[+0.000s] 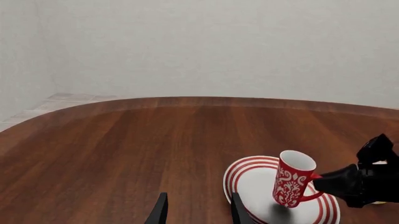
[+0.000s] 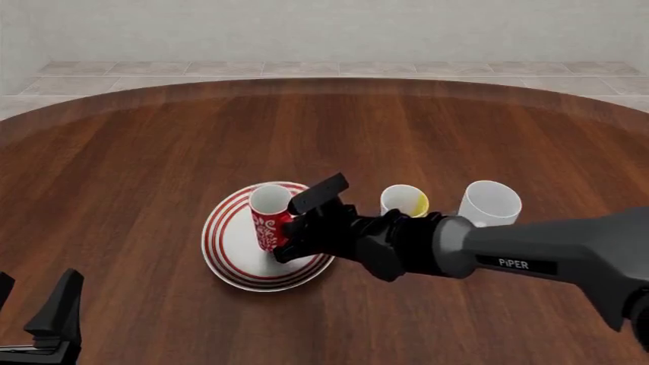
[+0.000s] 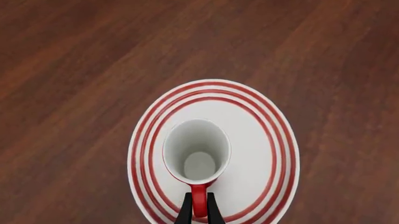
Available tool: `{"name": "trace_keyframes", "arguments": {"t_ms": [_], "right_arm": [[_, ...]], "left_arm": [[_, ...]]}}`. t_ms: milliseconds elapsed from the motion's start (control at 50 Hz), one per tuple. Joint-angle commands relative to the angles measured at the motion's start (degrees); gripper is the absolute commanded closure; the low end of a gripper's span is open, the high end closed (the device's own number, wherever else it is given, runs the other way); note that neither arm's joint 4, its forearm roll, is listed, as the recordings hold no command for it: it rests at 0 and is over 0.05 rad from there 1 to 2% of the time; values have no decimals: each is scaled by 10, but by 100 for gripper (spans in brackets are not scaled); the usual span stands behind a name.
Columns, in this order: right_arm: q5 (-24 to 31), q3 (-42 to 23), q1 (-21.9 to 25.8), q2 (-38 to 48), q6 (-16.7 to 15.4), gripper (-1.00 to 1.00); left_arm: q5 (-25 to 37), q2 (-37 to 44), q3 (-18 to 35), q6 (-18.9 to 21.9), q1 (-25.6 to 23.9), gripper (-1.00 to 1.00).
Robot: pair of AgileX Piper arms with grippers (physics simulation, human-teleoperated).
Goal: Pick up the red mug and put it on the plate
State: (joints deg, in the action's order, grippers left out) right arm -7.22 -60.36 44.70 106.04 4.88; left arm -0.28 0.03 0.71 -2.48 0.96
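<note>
The red mug, slim with a white swirl pattern and white inside, is over the plate, a round white plate with red rings. My right gripper is shut on the mug's handle from the right. In the left wrist view the red mug leans, its base just above the plate with a shadow beneath; I cannot tell whether they touch. Looking straight down, the right wrist view shows the mug inside the plate's rings, the handle pinched in the right gripper. My left gripper stands open at the near left.
A yellow mug and a larger white mug stand to the right of the plate, behind my right arm. The brown wooden table has a curved far edge, with a tiled floor and a wall beyond it.
</note>
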Motion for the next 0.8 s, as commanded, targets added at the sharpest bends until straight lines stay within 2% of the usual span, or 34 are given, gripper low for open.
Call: {"name": "trace_keyframes", "arguments": {"t_ms": [20, 800], "right_arm": [[-1, -4, 0, 4, 4, 100], [-8, -8, -1, 24, 6, 100]], "left_arm": [[3, 0, 3, 0, 0, -100], [0, 0, 1, -4, 3, -100]]}}
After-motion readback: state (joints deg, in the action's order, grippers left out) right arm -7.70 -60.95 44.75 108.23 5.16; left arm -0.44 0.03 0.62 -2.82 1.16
